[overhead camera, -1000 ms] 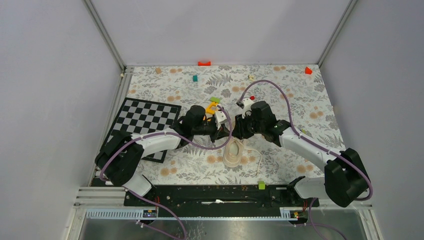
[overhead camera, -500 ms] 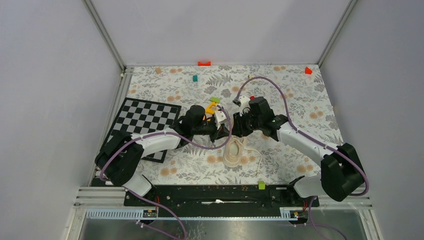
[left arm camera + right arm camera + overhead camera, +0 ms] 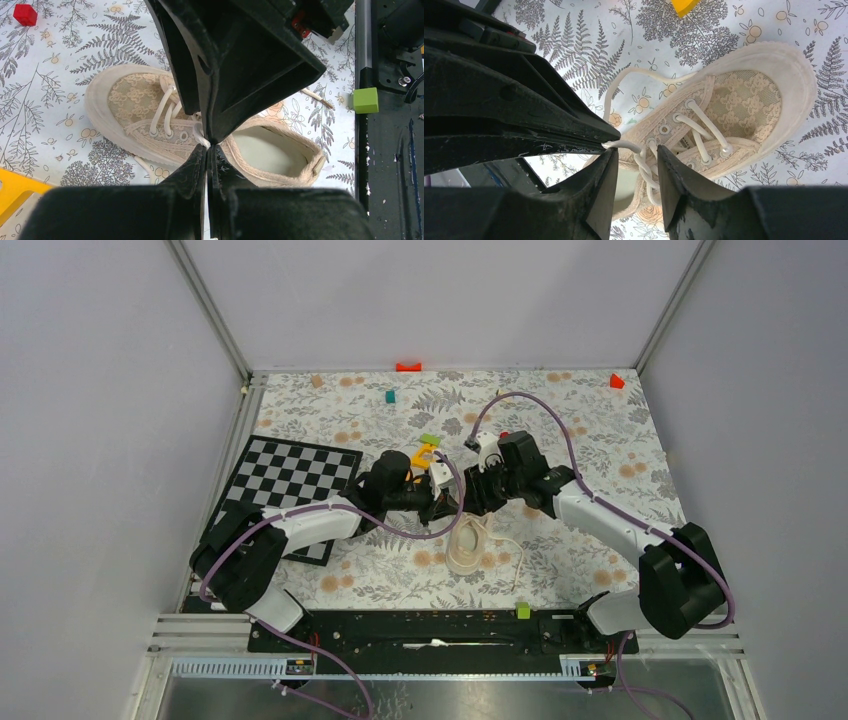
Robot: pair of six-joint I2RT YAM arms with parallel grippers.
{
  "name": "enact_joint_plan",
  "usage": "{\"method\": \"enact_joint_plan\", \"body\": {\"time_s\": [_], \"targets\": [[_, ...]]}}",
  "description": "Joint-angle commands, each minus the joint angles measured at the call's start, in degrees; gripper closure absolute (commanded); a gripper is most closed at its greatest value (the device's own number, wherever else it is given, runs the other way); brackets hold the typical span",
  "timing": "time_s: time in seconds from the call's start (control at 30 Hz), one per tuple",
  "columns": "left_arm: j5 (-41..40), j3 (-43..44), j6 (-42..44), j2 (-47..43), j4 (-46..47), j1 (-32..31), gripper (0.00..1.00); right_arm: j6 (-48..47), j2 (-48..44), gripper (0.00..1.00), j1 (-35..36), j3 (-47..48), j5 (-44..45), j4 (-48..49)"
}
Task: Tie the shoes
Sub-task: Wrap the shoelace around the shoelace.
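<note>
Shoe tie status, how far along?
Done: laces are threaded through the eyelets of the sneaker. In hand: left pincer is shut on a lace strand near the top eyelets; right pincer stands open astride the laces beside it. Left: no knot or bow visible, and a loose lace trails on the table.

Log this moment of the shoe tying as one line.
phase: lace handling | left gripper: shut on lace | right gripper: open, fingers straddling lace | sneaker: upright, no bow yet
</note>
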Motion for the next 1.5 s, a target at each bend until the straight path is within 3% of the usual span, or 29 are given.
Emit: {"method": "enact_joint_plan", "body": {"time_s": [0.0,0.2,0.6,0.8,0.97,1.17,1.47], "targets": [[1.6,2.0,0.6,0.2,5.2,-0.3,1.00,0.7,-1.3,0.56,0.7,2.4,-5.7,2.0],[2.4,0.9,-1.3,0.5,9.3,0.2,1.00,-0.1,-4.5,0.55,0.4,0.9,-3.3,2.6],[3.7,-4.0,-15.7,4.3,31.8,1.2,1.00,3.5,-13.0,0.54,-5.3,-3.3,-8.0,3.3],[5.1,-4.4,-20.6,5.7,37.4,1.2,1.00,4.1,-12.7,0.60,-6.6,-3.3,-8.3,3.3],[6.0,-4.9,-20.0,5.1,35.6,1.2,1.00,4.1,-9.5,0.70,-7.5,-2.7,-10.1,3.1],[6.0,-5.3,-18.2,4.7,32.8,1.2,1.00,4.5,-6.8,0.66,-7.7,-2.4,-11.1,3.2],[6.8,-5.3,-19.2,5.3,34.0,1.2,1.00,5.4,-4.2,0.67,-7.7,-2.0,-12.8,4.6]]}}
